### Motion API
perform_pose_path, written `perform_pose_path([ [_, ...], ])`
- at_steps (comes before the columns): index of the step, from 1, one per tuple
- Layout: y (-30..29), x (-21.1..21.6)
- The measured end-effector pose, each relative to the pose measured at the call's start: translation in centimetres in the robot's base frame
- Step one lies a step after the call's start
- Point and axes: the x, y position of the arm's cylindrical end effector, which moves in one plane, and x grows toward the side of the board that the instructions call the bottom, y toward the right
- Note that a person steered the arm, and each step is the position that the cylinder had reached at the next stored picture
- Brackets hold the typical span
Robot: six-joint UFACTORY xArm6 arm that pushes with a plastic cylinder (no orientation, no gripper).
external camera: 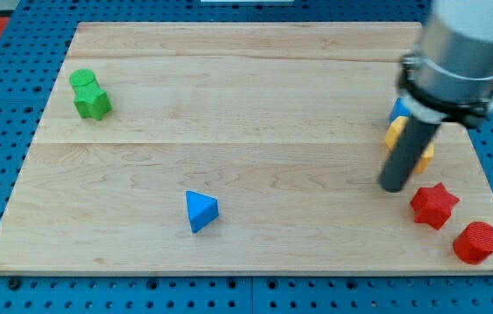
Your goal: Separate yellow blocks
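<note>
My tip [393,186], a plain rod with no pincer to open or close, stands just at the lower left of the yellow blocks [422,157] near the right edge, so the separating seems begun, and next it should probably push between them.

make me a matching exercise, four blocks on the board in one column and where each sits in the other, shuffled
Blocks:
1. green blocks
2. blue triangle
3. red star
4. yellow blocks

Places:
A. just to the view's right of my tip
B. partly hidden behind the rod, near the view's right edge
C. the view's upper left corner of the board
D. alone at the view's lower middle

Pairs: 1-C, 2-D, 3-A, 4-B
</note>
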Motion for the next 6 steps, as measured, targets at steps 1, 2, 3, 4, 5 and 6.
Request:
perform_pose_path([
  [1, -1.2, -2.7],
  [2, 0.6, -5.1],
  [3, 0.7, -5.2],
  [4, 1.9, -5.9],
  [5, 4.7, -6.7],
  [6, 5.1, -6.9],
])
